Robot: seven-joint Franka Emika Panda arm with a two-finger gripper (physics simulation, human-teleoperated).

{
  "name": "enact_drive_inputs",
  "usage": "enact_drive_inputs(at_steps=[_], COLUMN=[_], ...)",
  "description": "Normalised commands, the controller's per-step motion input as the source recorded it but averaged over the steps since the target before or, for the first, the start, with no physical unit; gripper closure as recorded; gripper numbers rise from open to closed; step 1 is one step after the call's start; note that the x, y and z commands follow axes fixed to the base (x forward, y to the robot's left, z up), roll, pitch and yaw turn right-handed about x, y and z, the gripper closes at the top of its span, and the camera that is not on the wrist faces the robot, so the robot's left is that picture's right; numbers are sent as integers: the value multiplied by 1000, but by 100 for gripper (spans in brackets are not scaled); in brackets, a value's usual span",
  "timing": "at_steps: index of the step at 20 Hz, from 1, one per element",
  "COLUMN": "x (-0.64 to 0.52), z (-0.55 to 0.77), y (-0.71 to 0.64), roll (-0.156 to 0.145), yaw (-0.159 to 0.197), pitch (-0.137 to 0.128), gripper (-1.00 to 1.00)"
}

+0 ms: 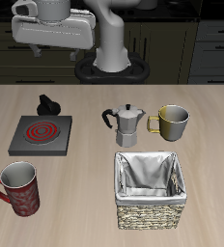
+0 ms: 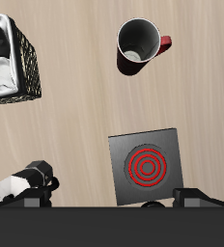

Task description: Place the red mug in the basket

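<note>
The red mug (image 1: 19, 188) stands upright near the table's front edge, handle toward the table's side edge, pale grey inside. It also shows in the wrist view (image 2: 138, 46). The wicker basket (image 1: 150, 214), lined with white-grey cloth, stands near the front edge, well apart from the mug, and its corner shows in the wrist view (image 2: 25, 69). My gripper (image 1: 58, 48) hangs high above the back of the table, far from both. In the wrist view the gripper (image 2: 112, 198) has its fingertips (image 2: 32, 199) wide apart with nothing between them.
A black square burner plate (image 1: 40, 135) with red rings lies behind the red mug. A small black object (image 1: 48, 103) sits behind the plate. A metal moka pot (image 1: 126, 123) and an olive-yellow mug (image 1: 172, 120) stand behind the basket.
</note>
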Motion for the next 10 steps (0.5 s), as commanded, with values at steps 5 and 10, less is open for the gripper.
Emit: enact_drive_inputs(at_steps=[5, 10], x=[191, 233], z=[141, 126], y=[-99, -41], roll=[-15, -7], yaw=[-2, 21], pitch=[0, -35], gripper=[-100, -100])
